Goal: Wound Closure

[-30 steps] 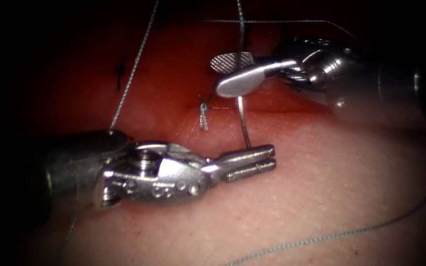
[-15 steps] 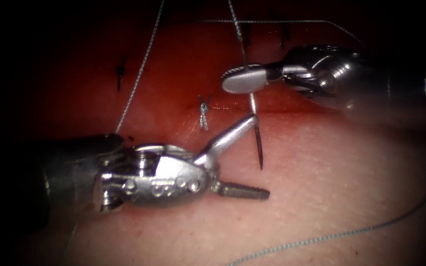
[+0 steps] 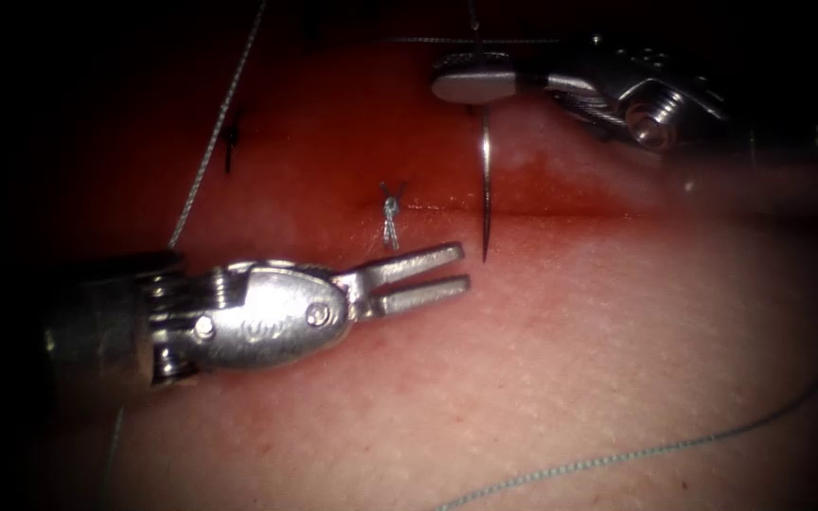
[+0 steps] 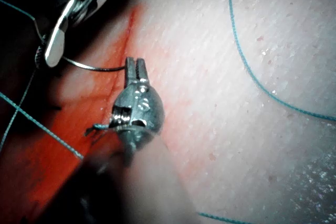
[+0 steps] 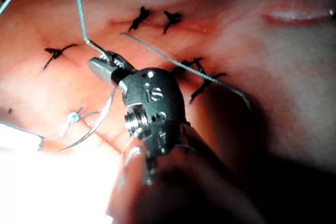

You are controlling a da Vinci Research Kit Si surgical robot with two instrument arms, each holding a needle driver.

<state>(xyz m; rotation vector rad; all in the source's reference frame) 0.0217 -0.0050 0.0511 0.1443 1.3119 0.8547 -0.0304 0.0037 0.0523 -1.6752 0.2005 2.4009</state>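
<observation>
The right pincer [image 3: 456, 80] grips the curved needle [image 3: 486, 194] at its thread end; the needle hangs free above the tissue [image 3: 617, 360], point down over the cut [image 3: 560, 213]. The left pincer [image 3: 456, 270], narrowly parted, holds nothing near the needle tip.

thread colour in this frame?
Teal-blue thread, clearest in the left wrist view, lying on the tissue.

Left tool [image 3: 461, 268] jaws slightly parted, empty, right tool [image 3: 461, 80] jaws clamped
</observation>
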